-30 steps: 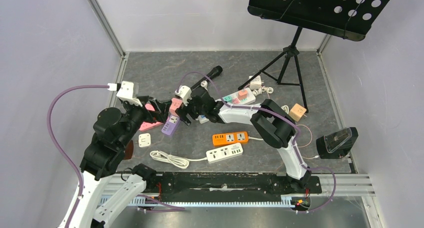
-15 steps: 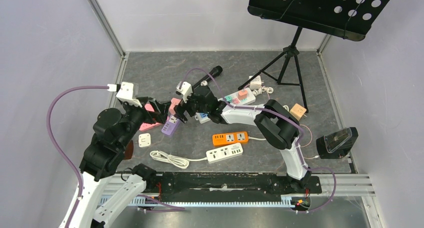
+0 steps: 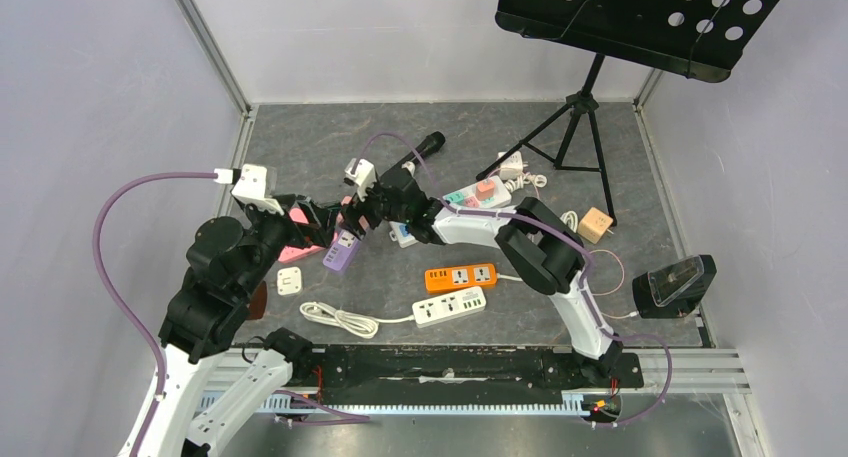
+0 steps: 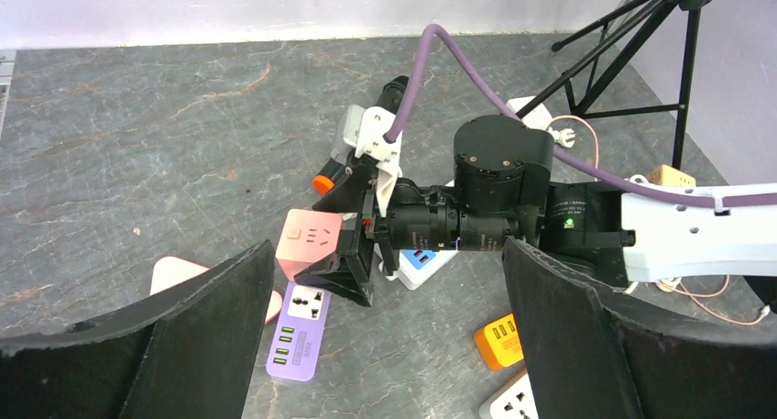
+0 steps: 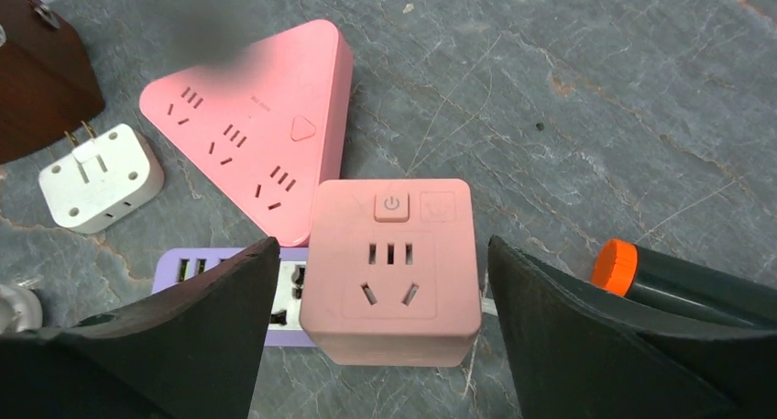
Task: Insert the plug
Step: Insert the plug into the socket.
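The plug is a pink cube adapter [image 5: 392, 268] with a power button on top. It stands on the white-socket end of the purple power strip [image 5: 197, 268], and I cannot tell how deep it sits. My right gripper [image 5: 383, 250] is open and straddles the cube, with a gap on each side. From the left wrist view the cube [image 4: 310, 240] shows just left of the right gripper [image 4: 353, 254], with the purple strip [image 4: 298, 341] below. My left gripper [image 4: 389, 254] hangs open and empty above the floor, left of the cube [image 3: 349, 214].
A pink triangular strip [image 5: 247, 126] and a white adapter [image 5: 99, 176] lie left of the cube. A black flashlight with an orange cap [image 5: 678, 281] lies to its right. Orange [image 3: 461, 275] and white [image 3: 450, 306] strips sit nearer the arms. A music stand tripod [image 3: 575, 127] stands at back right.
My right gripper has shifted left and now has a finger on either side of the pink cube. The left arm has held still.
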